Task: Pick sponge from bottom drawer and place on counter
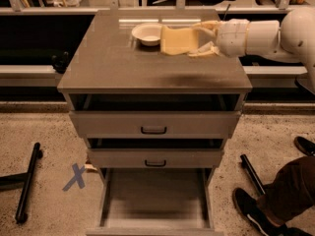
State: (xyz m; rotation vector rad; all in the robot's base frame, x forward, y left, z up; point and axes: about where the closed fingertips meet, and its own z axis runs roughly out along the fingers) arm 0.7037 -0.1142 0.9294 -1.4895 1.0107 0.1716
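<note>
My gripper (197, 39) comes in from the right and is shut on the pale-yellow sponge (176, 40). It holds the sponge above the counter (123, 63), over its back right part, right beside the white bowl (147, 34). The sponge casts a shadow on the counter below it. The bottom drawer (155, 200) is pulled open at the foot of the cabinet, and its flat floor is bare.
Two upper drawers with black handles (153, 130) are shut. A blue tape cross (76, 177) marks the floor at left, beside a black stand leg (27, 181). A person's leg and shoe (275, 200) are at lower right.
</note>
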